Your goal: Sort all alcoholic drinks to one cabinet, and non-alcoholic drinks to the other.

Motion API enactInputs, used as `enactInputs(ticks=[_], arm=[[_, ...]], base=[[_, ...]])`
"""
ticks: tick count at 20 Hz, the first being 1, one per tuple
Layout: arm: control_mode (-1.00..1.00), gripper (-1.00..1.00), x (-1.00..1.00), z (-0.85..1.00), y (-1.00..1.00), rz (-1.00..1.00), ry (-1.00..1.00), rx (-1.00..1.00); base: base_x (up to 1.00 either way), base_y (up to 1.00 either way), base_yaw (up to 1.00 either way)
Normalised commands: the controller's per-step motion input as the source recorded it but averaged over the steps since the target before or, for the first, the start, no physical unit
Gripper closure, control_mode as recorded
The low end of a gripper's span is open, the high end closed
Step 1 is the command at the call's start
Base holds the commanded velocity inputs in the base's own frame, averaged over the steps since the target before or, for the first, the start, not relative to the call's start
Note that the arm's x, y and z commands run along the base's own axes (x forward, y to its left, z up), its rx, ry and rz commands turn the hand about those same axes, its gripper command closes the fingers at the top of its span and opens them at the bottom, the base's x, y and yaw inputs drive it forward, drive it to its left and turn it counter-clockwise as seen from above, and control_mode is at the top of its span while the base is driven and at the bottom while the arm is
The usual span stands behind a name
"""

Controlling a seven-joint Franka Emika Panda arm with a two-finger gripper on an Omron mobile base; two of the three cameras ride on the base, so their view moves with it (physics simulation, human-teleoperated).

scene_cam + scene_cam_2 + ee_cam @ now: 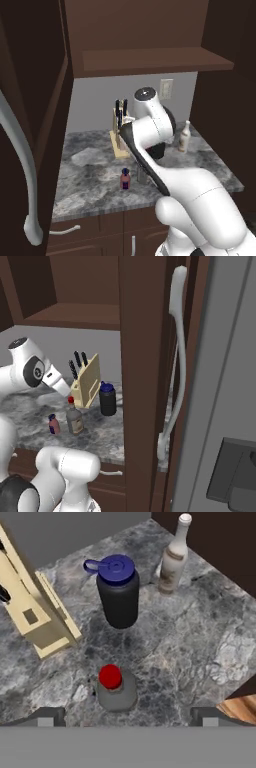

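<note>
Gripper point(127, 717) is gaping wide, holding nothing, looking straight down on the glass bottle point(116, 689) standing on the counter point(200, 637). The arm is reaching forward over the counter, elbow raised. Black bottle point(118, 592) and white bottle point(173, 557) are standing beyond

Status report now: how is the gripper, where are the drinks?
Gripper open, above red-capped glass bottle. All four drinks on counter, none shelved. Knife block beside black bottle.
</note>
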Motion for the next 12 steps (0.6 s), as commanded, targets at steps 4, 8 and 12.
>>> enactInputs(ticks=[4,8,12], arm=[[-1.00,-1.00,0.00,-0.24,0.21,-0.29,-0.12,0.00],[-1.00,-1.00,0.00,-0.23,0.22,-0.29,-0.13,0.00],[-1.00,-1.00,0.00,-0.28,0.16,-0.28,-0.09,0.00]], base=[[0.00,0.00,0.00],[0.00,0.00,0.00],[0.00,0.00,0.00]])
